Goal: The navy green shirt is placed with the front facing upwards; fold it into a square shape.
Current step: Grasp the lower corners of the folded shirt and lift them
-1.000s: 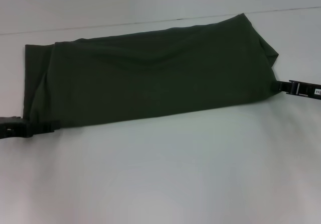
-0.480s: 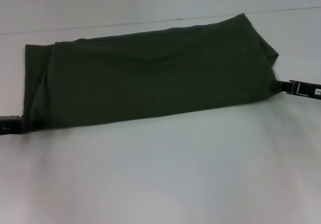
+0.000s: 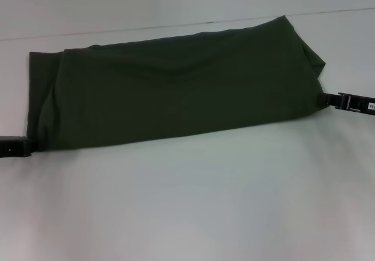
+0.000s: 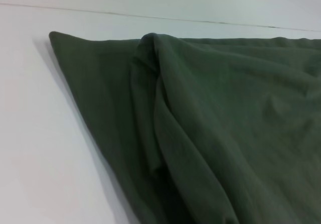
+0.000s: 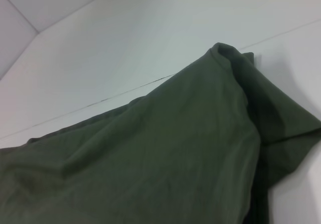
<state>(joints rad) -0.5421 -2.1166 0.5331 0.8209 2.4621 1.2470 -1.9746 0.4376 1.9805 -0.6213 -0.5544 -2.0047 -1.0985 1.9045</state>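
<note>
A plain white surface carries one thing: a dark green shirt, folded into a long band. It lies flat across the far half, running from the left side up toward the far right.

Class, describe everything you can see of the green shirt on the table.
The navy green shirt is dark olive, soft matte cloth, folded into a long band lying flat across the white table, gently wrinkled, no print showing. The left gripper sits at its near-left corner, the right gripper at its right end.
</note>
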